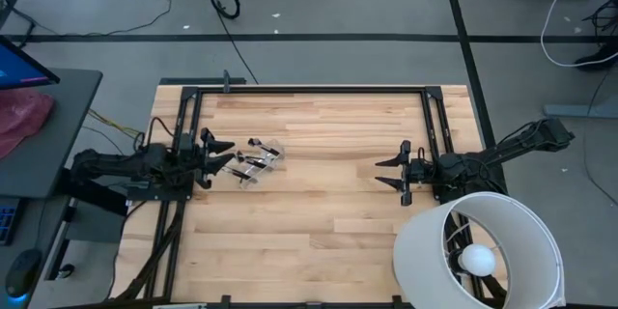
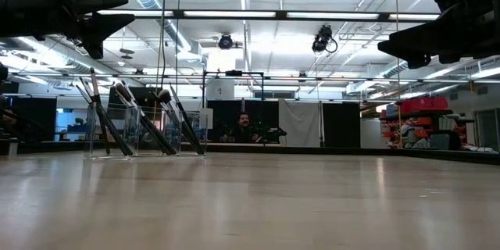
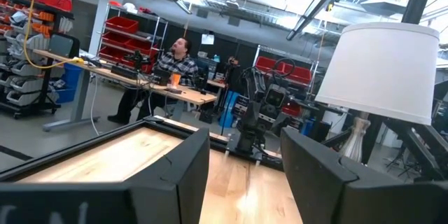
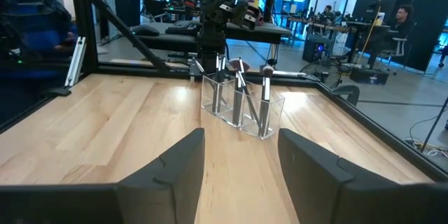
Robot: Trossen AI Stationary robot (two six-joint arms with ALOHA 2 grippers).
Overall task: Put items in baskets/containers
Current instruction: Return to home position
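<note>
Both arms parked, by the look of it: brushes (image 4: pixel 264 99) all leaning upright in the clear box (image 4: pixel 208 101), near the left side of the table (image 1: pixel 319 212), none seen loose on the wood. Left gripper (image 1: pixel 218 152) raised well above and back from the box, fingers spread, empty; right gripper (image 1: pixel 390 173) well apart across the table, likewise spread and empty. Next, probably: stay still.

Both arms are matte black from end to end. The left arm (image 1: pixel 126 166) is a chain of blocky dark segments with thin black cable (image 1: pixel 138 141) looped alongside. The right arm (image 1: pixel 502 154) matches it, its own cable arching over the elbow. Each ends in two flat, wedge-shaped black jaws, bevelled inside and tapering to points.
</note>
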